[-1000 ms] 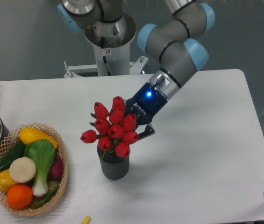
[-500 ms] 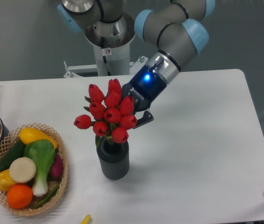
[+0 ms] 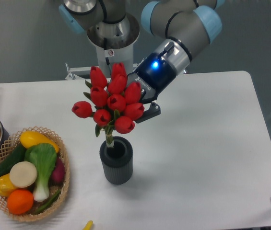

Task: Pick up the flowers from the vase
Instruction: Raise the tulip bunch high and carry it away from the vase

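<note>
Grasping the flowers [image 3: 110, 103], the hand [image 3: 137, 108] holds them above the vase [image 3: 116, 167].

The flowers [image 3: 110, 103] are a bunch of about ten red tulip buds with green leaves beneath the heads. The bunch is wider than the vase and stands roughly upright, leaning slightly left, with its heads well above the vase mouth. Thin pale stems run down from the bunch towards the mouth, and their lower ends are just clear of it. The vase [image 3: 116, 160] is a small dark grey ribbed cylinder with a round open mouth. It stands upright on the white bench [image 3: 207, 158], directly below the bunch.
</note>
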Controlling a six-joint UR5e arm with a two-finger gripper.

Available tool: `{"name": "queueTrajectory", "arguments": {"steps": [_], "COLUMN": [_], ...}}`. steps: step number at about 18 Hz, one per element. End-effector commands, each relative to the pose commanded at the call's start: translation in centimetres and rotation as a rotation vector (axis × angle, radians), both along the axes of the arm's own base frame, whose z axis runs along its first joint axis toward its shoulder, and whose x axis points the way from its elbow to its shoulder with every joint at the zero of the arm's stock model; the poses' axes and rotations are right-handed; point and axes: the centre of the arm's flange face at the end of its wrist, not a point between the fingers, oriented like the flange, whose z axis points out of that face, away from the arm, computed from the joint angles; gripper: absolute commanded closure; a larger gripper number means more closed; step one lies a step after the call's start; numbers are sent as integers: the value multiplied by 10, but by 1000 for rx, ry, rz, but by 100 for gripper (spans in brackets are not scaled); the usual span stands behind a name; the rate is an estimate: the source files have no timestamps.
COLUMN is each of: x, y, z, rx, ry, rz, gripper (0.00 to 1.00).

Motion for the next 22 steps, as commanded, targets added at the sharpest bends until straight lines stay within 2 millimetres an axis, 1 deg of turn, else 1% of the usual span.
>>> {"name": "queueTrajectory", "arguments": {"steps": [5,7,8,11,13,15,17,20,22], "x": [-8,-16,-21,-41,-60,-80,-96,-113,-120], "y": [-1,-9,-18,-45,-71,-96,-113,-133,-136], "z": [27,31,37,45,49,48,43,36,34], "rx": [6,7,11,-7,-8,-43,-115,-193,-197], "ry": [-4,-3,5,-6,2,21,59,96,107], "rz": [22,43,62,139,198,273,349,429,434], "gripper": [58,58,58,58,58,58,58,58,58]}}
